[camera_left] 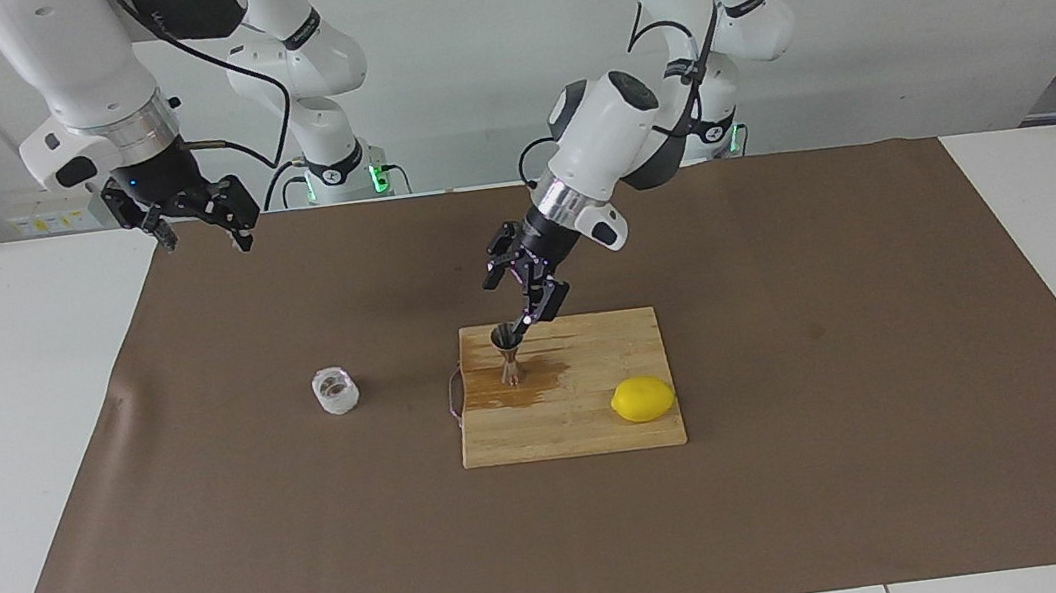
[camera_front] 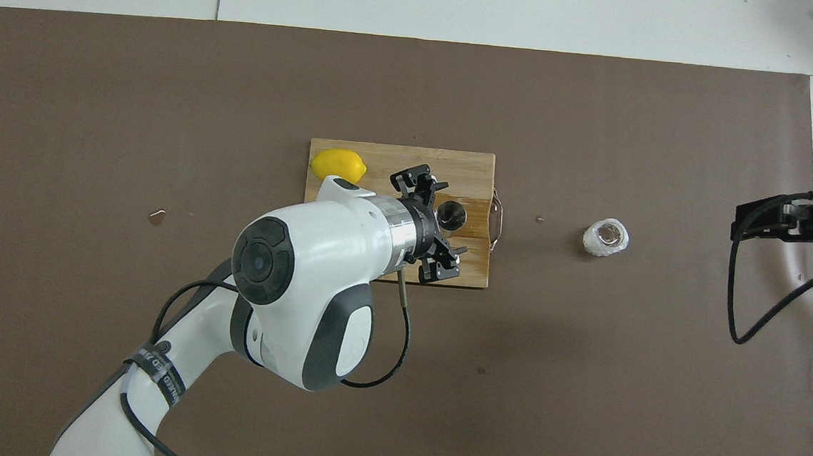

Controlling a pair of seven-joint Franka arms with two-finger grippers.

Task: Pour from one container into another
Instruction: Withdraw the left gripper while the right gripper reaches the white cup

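The steel jigger (camera_left: pixel 508 353) is stood upright on the wet cutting board (camera_left: pixel 605 428), released. The open-fingered left gripper (camera_left: pixel 520 284) is poised just above it; it could be clipped and toppled. The glass cup (camera_left: pixel 335 390) sits beside the board, toward the right arm's end. The right gripper (camera_left: pixel 193 213) waits, open.
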